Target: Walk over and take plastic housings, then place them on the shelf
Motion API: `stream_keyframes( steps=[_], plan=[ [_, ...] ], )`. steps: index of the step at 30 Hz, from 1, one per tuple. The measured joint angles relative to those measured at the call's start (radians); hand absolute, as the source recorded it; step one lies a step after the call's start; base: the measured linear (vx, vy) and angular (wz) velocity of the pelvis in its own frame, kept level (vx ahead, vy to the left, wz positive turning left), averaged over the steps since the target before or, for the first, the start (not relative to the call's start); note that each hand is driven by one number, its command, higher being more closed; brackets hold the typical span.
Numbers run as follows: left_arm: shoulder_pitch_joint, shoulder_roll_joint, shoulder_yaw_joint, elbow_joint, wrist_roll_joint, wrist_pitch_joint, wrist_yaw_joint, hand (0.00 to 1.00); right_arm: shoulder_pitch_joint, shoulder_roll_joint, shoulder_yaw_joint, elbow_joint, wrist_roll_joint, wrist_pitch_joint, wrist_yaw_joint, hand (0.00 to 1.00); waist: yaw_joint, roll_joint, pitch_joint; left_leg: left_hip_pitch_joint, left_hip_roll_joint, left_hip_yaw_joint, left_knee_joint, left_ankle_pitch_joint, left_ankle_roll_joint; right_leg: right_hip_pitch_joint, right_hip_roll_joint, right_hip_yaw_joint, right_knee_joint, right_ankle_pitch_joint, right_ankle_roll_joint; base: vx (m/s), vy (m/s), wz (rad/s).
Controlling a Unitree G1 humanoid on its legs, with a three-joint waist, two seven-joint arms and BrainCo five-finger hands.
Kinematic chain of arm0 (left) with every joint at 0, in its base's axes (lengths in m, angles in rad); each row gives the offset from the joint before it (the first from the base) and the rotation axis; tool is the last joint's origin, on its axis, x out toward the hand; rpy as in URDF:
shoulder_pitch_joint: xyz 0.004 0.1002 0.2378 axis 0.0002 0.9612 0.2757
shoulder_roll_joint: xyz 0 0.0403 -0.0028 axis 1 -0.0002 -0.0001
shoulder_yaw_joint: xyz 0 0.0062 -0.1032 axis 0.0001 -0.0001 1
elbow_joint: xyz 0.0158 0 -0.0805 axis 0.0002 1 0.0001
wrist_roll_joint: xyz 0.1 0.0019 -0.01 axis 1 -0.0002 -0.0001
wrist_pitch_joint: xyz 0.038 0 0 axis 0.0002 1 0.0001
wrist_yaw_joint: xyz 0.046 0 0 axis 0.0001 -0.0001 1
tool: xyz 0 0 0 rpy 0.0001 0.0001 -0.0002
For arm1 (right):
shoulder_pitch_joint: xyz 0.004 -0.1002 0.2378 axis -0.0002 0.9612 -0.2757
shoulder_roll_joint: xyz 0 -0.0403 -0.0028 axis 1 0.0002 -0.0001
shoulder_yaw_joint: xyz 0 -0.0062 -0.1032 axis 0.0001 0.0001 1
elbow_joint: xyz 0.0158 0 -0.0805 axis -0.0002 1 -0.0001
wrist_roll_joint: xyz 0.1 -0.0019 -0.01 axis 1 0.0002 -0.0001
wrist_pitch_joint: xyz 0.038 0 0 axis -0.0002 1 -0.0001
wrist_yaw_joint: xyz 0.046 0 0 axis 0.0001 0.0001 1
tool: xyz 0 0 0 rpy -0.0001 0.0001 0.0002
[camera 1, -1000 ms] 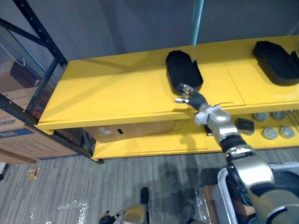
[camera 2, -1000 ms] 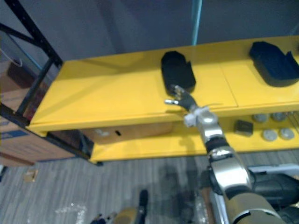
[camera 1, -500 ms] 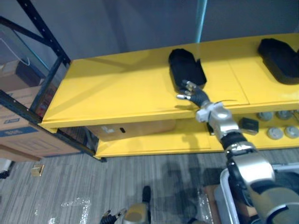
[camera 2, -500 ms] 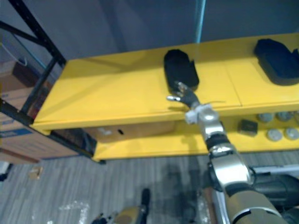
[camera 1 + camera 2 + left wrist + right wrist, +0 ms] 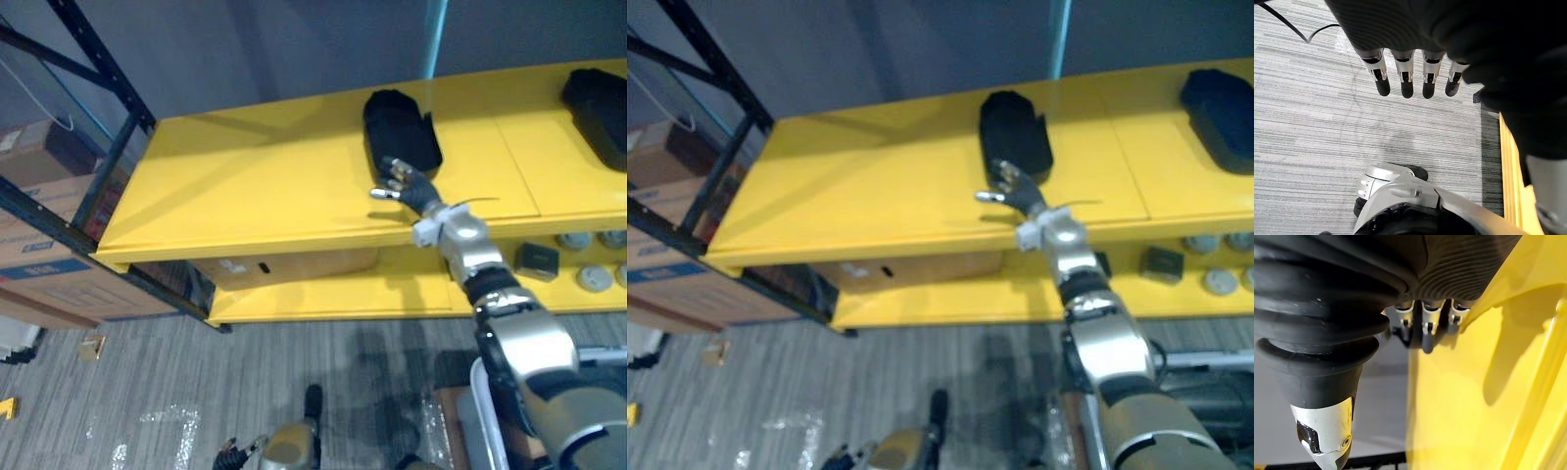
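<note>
Far to the left of the working hand, some cardboard boxes (image 5: 44,269) stand under a dark metal rack. The left hand (image 5: 1407,73) hangs low over the grey floor, well apart from the yellow shelf (image 5: 255,186). Its fingers are straight and side by side, and they hold nothing.

The right hand (image 5: 404,186) reaches over the front edge of the upper board of the shelf. Its fingers are loosely spread and the thumb stands out to the side. I see nothing pinched between them.

The black plastic housing (image 5: 400,132) lies flat on the board, directly beyond the fingertips toward the back wall. Its near end is just at the fingertips, but I cannot tell if they touch it. Its long axis runs from front to back, almost in line with the forearm.

I judge that this housing is already placed. If the hand must act on it again, the right hand is clearly the nearer one and needs only a short reach forward.

Farther to the right of this hand, a second black housing (image 5: 600,103) lies on the same board. Below the hand and to the right, the lower board carries a small dark block (image 5: 537,260) and grey round parts (image 5: 594,278).
</note>
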Motion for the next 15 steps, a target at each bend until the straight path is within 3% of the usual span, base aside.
stream_keyframes(
  steps=[9, 15],
  plan=[
    [0.0, 0.001, 0.001, -0.001, 0.0, 0.001, -0.004, 0.0, -0.004, -0.003, 0.001, -0.023, 0.003, -0.006, 0.002, 0.0, -0.002, -0.003, 0.002, -0.002, 0.003, 0.009, 0.0, 0.0, 0.0, -0.009, 0.0, 0.01, 0.002, 0.0, 0.0, 0.0, -0.001, -0.02],
    [0.0, 0.021, 0.007, -0.009, 0.001, 0.006, -0.004, 0.0, 0.178, -0.018, 0.039, -0.351, 0.078, 0.019, 0.027, 0.0, -0.008, -0.042, 0.004, 0.003, 0.012, 0.046, 0.0, -0.005, -0.002, -0.025, 0.002, 0.05, 0.003, 0.003, 0.001, 0.02, -0.007, -0.17]
  ],
)
